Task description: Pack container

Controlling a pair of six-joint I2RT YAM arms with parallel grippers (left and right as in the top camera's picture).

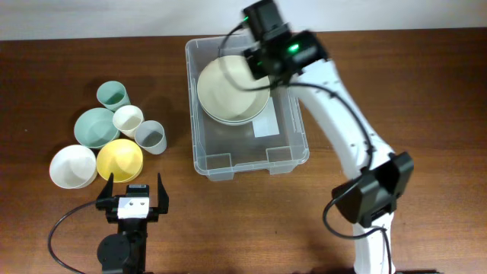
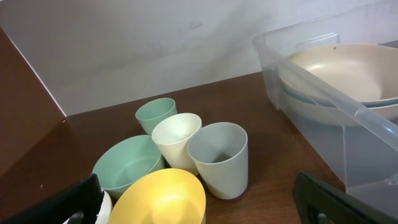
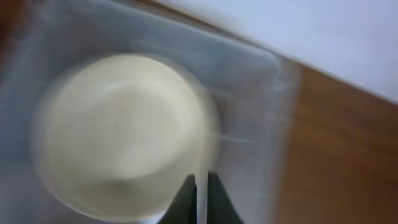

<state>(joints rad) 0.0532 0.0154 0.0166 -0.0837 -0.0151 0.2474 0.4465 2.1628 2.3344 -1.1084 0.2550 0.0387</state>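
The clear plastic container [image 1: 228, 169] stands at the table's middle, with a white label [image 1: 265, 126] on its base. My right gripper [image 1: 262, 72] is shut and empty above a cream bowl [image 1: 228, 87] that sits inside the container, over a second pale bowl [image 2: 311, 102]. The blurred right wrist view shows the shut fingers [image 3: 202, 193] above the bowl within the container [image 3: 261, 124]. My left gripper [image 1: 135, 189] is open and empty, raised near the front edge, just behind a yellow bowl [image 1: 119, 160].
Left of the container stand a teal cup [image 1: 112, 94], a cream cup [image 1: 128, 119], a grey cup [image 1: 151, 137], a teal bowl [image 1: 96, 127] and a white bowl [image 1: 73, 166]. The container's near wall [image 2: 323, 93] is to the right in the left wrist view.
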